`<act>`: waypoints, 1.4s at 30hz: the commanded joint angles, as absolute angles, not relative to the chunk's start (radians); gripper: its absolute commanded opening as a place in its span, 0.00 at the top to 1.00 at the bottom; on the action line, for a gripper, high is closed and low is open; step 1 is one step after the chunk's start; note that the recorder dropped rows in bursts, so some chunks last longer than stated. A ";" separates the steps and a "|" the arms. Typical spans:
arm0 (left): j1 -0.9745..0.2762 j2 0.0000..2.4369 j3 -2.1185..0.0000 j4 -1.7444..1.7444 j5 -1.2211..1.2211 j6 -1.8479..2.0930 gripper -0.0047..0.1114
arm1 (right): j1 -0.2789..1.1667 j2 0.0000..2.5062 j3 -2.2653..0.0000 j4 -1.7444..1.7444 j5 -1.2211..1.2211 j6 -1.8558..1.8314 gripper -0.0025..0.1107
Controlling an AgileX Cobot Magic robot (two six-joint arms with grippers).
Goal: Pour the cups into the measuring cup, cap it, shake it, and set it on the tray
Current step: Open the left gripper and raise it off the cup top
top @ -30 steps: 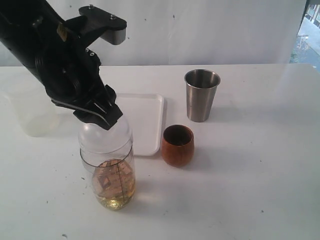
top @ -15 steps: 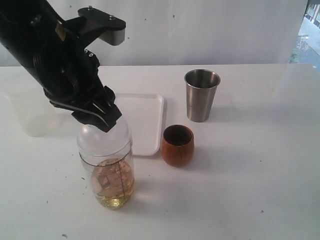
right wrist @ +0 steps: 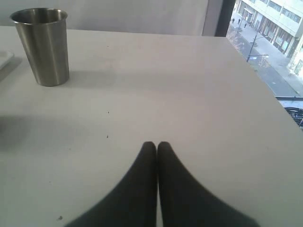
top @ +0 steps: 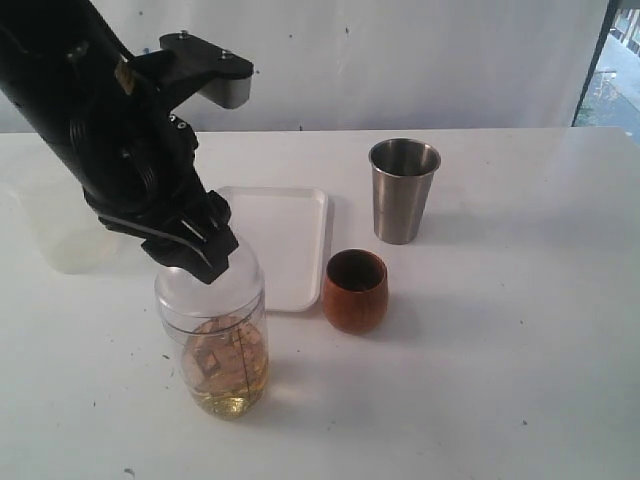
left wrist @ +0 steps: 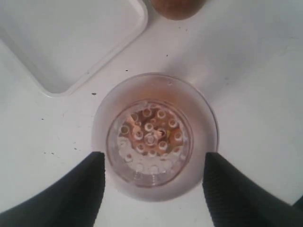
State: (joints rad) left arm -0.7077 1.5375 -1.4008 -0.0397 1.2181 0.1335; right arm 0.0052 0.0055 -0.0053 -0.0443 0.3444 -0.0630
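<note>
The measuring cup (top: 226,352) stands at the front left, holding amber liquid and pale cubes. A clear domed lid (top: 212,287) sits on its mouth. My left gripper (top: 196,250) hangs straight above it, open. In the left wrist view the perforated lid (left wrist: 150,137) fills the space between the spread fingertips (left wrist: 93,165) of that gripper (left wrist: 154,159), and neither touches it. The wooden cup (top: 355,290) stands right of the measuring cup, and the steel tumbler (top: 403,190) behind it. The white tray (top: 285,240) lies behind the measuring cup. My right gripper (right wrist: 156,144) is shut over bare table, well away from the tumbler (right wrist: 42,45).
A frosted plastic cup (top: 66,232) stands at the left, partly behind my left arm. The tray's corner (left wrist: 71,42) and the wooden cup's edge (left wrist: 177,6) show in the left wrist view. The table's right edge (right wrist: 265,94) borders a window.
My left arm has sunk a little. The domed lid still sits on the measuring cup, with less of the dome showing under the gripper.
</note>
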 commanded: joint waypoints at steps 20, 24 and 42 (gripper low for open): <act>-0.712 1.489 -1.375 -0.046 1.221 0.162 0.45 | 0.000 0.000 0.000 -0.048 0.337 -0.072 0.98; -0.712 1.457 -1.375 -0.046 1.221 0.165 0.45 | 0.000 0.000 0.000 -0.048 0.337 -0.072 0.98; -0.712 1.348 -1.343 -0.206 1.032 0.457 0.96 | 0.000 0.000 0.000 -0.048 0.337 -0.072 0.98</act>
